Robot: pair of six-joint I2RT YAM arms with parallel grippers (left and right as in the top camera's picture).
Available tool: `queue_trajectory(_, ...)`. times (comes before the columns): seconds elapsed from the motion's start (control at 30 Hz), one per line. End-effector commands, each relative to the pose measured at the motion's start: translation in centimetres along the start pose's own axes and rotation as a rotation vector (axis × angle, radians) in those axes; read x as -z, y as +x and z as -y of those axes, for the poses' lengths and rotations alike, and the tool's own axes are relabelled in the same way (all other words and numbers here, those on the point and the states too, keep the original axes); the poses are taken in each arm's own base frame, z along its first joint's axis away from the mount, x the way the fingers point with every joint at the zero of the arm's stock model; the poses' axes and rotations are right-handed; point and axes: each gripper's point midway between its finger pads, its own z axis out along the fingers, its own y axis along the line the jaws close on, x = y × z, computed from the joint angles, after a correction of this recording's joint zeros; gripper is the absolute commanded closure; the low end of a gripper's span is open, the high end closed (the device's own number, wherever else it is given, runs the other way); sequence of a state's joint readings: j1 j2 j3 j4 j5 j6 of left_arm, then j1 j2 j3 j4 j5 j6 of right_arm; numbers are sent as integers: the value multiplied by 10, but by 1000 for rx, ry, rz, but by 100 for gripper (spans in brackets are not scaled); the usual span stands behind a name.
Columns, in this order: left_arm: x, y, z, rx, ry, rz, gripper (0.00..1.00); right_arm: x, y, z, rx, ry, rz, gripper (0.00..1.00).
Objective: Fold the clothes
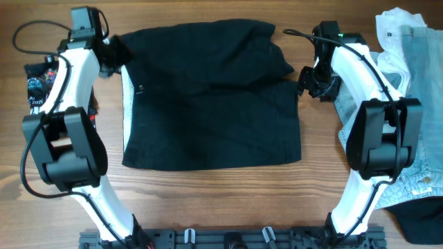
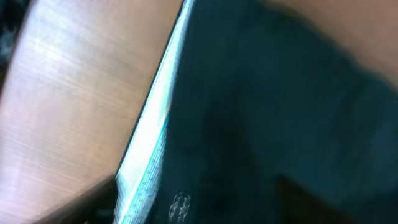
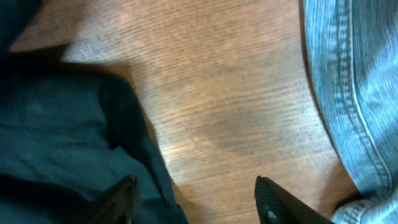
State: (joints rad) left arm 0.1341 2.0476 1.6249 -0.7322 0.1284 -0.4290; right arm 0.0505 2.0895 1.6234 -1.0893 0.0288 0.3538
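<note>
The large black garment (image 1: 211, 97) lies spread in the middle of the table, with its white inner edge (image 1: 127, 104) along the left side. My left gripper (image 1: 114, 54) is at the garment's top left corner. The left wrist view is blurred and shows the black fabric (image 2: 267, 112) and the white edge (image 2: 152, 143) very close, with the fingers unclear. My right gripper (image 1: 308, 79) is open at the garment's right edge. In the right wrist view its fingers (image 3: 199, 199) span bare wood, and one finger is over the black fabric (image 3: 56, 137). Light-blue denim (image 3: 354, 93) lies to its right.
A pile of light-blue denim (image 1: 415, 90) and a white piece (image 1: 394, 28) lies at the right edge behind my right arm. A dark patterned object (image 1: 38, 79) sits at the far left. Black fabric (image 1: 422, 221) shows at the bottom right corner.
</note>
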Motion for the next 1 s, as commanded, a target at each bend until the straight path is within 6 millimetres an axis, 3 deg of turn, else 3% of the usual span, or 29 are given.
queue_trajectory(0.0, 6, 55, -21, 27, -83, -228, 12, 2, -21, -24, 56, -122, 83, 33)
queue_trajectory(0.1, 23, 110, -23, 32, -136, -443, 23, 28, -76, -81, 157, -409, 323, 31)
queue_trajectory(0.17, 20, 126, -13, -14, -140, -469, 23, 26, -86, -87, 140, -432, 352, 30)
queue_trajectory(0.27, 6, 155, -2, -85, -146, -497, 22, -5, -81, -94, 147, -426, 300, 30)
queue_trajectory(0.4, -14, 199, -14, -114, -180, -558, 23, -35, -73, -95, 152, -412, 234, 34)
queue_trajectory(0.43, -17, 209, -21, -113, -194, -577, 23, -40, -71, -93, 150, -405, 224, 48)
queue_trajectory(0.47, -17, 217, -26, -112, -207, -596, 24, -42, -70, -92, 148, -397, 219, 80)
queue_trajectory(0.5, -16, 227, -35, -106, -228, -626, 26, -44, -74, -85, 133, -356, 230, 96)
queue_trajectory(0.53, -16, 232, -39, -104, -239, -642, 26, -46, -77, -77, 105, -318, 242, 96)
queue_trajectory(0.63, -13, 255, -58, -92, -284, -704, 27, -47, -99, -18, -93, -149, 296, 96)
queue_trajectory(0.8, -8, 272, -72, -84, -323, -758, 24, -35, -119, 6, -105, -177, 334, 93)
queue_trajectory(0.83, -8, 272, -72, -92, -320, -758, 24, -30, -116, 8, -110, -175, 324, 79)
queue_trajectory(0.9, -11, 256, -69, -101, -319, -711, 25, -8, -103, 12, -112, -162, 299, 71)
queue_trajectory(0.97, -8, 229, -51, -110, -273, -651, 25, 27, -91, 17, -130, -168, 306, 67)
